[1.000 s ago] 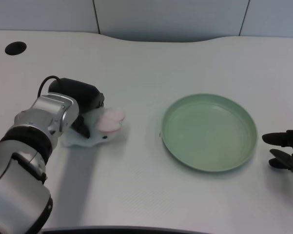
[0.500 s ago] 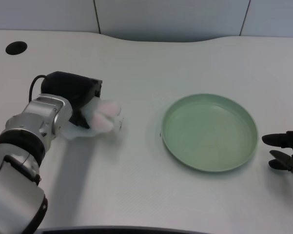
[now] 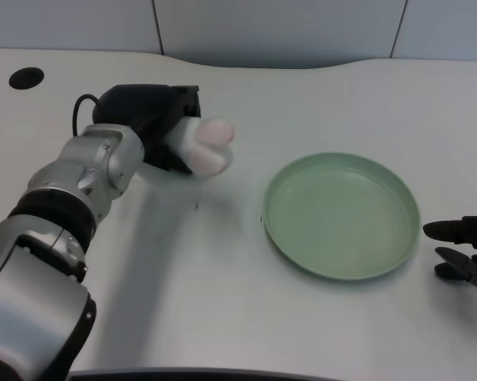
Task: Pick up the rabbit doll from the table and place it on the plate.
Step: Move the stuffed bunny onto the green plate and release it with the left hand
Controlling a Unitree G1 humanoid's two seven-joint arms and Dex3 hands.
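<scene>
- The left hand (image 3: 163, 127) grips the rabbit doll (image 3: 206, 147), whose white and pink body sticks out of the black fingers toward the plate; the doll appears clear of the white table (image 3: 222, 302), with only shadow beneath it.
- The green plate (image 3: 397, 238) lies well apart to the doll's right, nothing in it.
- The step in hand, as I judge it, is the carry: the doll is up and the plate is the goal.
- To do it well, the hand should travel sideways at a height that clears the plate's raised rim, so the dangling part of the doll does not catch the near edge.
- The doll looks soft, so the grip should stay firm without any re-gripping in mid-air; a plush body can slip out of a loosened hold.
- Release is best over the plate's middle and low, since a light doll dropped near the rim may roll or tip off.
- Hard to make out: the hand covers the doll's rear, so how much of it lies inside the grasp is unknown.
- The doll's face, ears and limbs cannot be told apart; it reads as a pale, blurred lump.
- The right hand (image 3: 460, 246) is cut off by the picture's right edge.
</scene>
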